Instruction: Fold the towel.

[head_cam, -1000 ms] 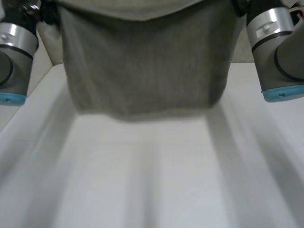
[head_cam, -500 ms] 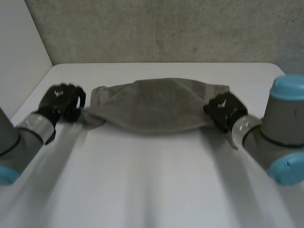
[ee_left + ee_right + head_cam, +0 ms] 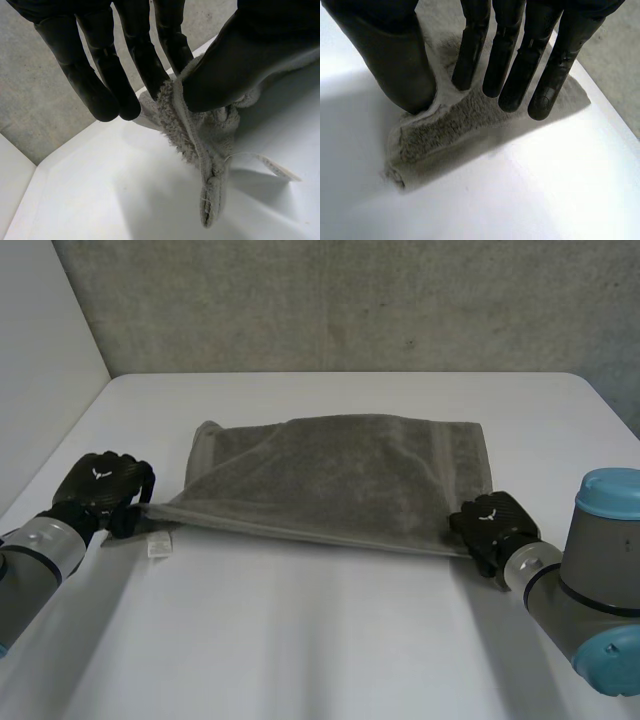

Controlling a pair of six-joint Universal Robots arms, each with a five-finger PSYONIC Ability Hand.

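A: Start with the left hand. What has it got?

B: A corner of the towel. In its wrist view the thumb nips the bunched hem against one finger, and the other fingers are straight beside it. A small label hangs off the cloth just beside that hand.

A: And the towel from there?

B: It lies spread on the white worktop, running from the left hand across to the right one. Its long axis goes hand to hand. The body of the cloth lies ahead of both hands, out past the fingertips and away from the arms.

A: Square?

B: Not quite. The corner at the left hand comes to a point, so the short edge on that side slants away from it. The edge by the right hand looks straighter.

A: The right hand?

B: It's on the other near corner. Its wrist view shows the hem rising between the thumb and the nearest finger, but the hand is open and not gripping it yet. The remaining fingers are straight above the cloth.

A: So what does the next move turn on?

B: My guess is that the near edge gets carried forward onto the far edge once the right hand grips its corner. Neither hand is nearer, since each is at its own corner and the far edge lies straight ahead of both. The slanted corner at the left hand may land out of line.
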